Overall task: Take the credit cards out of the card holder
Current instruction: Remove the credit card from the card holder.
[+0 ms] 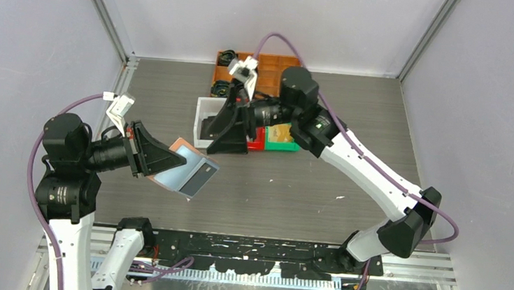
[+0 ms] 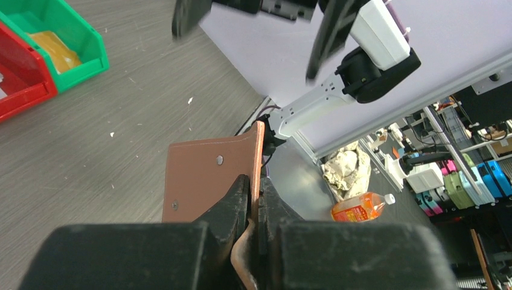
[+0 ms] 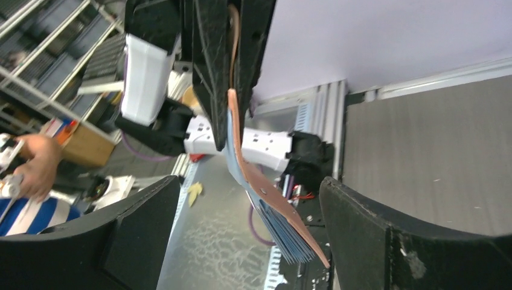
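My left gripper [image 1: 172,160] is shut on the card holder [image 1: 185,168], a tan-pink wallet with a grey-blue pocket face, and holds it above the table. A dark card-like rectangle [image 1: 203,177] shows at its lower end. In the left wrist view the jaws [image 2: 255,188] pinch the holder's brown back [image 2: 205,172] at its edge. My right gripper [image 1: 232,143] hangs open over the bins, with nothing between its fingers. Its wrist view shows the holder [image 3: 268,202] edge-on ahead of the open gripper [image 3: 250,235]. An orange-yellow packet [image 1: 280,131] lies in the green bin.
A white bin [image 1: 205,109], a red bin [image 1: 257,143] and a green bin [image 1: 286,145] stand together at mid-table. An orange tray [image 1: 275,69] with black coiled bundles sits at the back wall. The red bin [image 2: 24,81] and green bin [image 2: 81,33] also show in the left wrist view.
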{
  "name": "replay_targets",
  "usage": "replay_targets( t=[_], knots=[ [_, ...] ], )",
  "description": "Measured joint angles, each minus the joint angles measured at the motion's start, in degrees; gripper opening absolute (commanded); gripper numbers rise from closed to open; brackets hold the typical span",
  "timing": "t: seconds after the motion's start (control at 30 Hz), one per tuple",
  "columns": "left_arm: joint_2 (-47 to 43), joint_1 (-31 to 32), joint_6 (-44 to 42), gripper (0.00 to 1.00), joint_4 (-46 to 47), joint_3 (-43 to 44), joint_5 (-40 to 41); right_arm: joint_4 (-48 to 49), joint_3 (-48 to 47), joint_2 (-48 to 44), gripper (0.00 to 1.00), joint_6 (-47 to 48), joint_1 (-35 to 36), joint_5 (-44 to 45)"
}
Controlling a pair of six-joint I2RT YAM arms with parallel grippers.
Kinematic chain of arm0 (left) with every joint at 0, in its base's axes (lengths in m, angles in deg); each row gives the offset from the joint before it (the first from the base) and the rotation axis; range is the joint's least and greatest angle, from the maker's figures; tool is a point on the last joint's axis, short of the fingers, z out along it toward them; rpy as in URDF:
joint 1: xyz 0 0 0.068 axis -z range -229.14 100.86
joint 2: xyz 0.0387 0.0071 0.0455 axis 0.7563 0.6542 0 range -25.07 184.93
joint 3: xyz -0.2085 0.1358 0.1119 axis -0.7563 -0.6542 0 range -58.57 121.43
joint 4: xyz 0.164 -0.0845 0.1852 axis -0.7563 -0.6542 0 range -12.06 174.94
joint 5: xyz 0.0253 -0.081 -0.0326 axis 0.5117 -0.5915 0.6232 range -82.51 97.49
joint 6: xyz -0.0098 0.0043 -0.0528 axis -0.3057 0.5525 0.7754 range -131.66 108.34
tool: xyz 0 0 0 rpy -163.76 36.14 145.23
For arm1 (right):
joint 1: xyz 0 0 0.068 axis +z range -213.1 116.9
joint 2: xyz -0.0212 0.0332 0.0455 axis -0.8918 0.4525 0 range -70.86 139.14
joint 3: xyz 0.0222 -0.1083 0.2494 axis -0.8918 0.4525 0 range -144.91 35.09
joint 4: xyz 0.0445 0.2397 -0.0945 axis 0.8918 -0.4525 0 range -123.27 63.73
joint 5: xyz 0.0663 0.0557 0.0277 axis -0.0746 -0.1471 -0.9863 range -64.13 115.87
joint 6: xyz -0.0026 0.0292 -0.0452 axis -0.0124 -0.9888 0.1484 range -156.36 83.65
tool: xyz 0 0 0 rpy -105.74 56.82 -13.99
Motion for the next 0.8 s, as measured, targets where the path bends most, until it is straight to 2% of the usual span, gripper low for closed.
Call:
replay_targets(
  t=[0.37, 0.43, 0.57, 0.67, 0.73, 0.77, 0.8],
  knots=[
    [-0.1, 0.0, 0.1, 0.00, 0.0, 0.0, -3.6, -4.3, 0.0, 1.7, 0.70, 3.2, 6.6, -2.1],
    [-0.1, 0.0, 0.1, 0.00, 0.0, 0.0, -3.7, -4.7, 0.0, 1.7, 0.63, 3.2, 7.7, -2.0],
    [-0.1, 0.0, 0.1, 0.00, 0.0, 0.0, -4.1, -4.8, -0.1, 1.8, 0.42, 3.1, 9.0, -1.7],
    [-0.1, 0.0, 0.3, 0.00, 0.0, 0.1, -4.4, -4.9, -0.2, 2.1, 0.21, 2.8, 9.1, -1.1],
    [-0.1, 0.0, 0.3, 0.01, 0.0, 0.2, -4.5, -4.9, -0.2, 2.3, 0.13, 2.3, 9.1, -0.7],
    [-0.1, 0.0, 0.3, 0.11, 0.0, 0.2, -4.4, -5.0, -0.2, 2.3, 0.10, 1.9, 9.1, -0.5],
    [-0.1, 0.0, 0.3, 0.27, 0.0, 0.2, -4.3, -4.9, -0.2, 2.4, 0.06, 1.5, 9.1, -0.5]
  ],
)
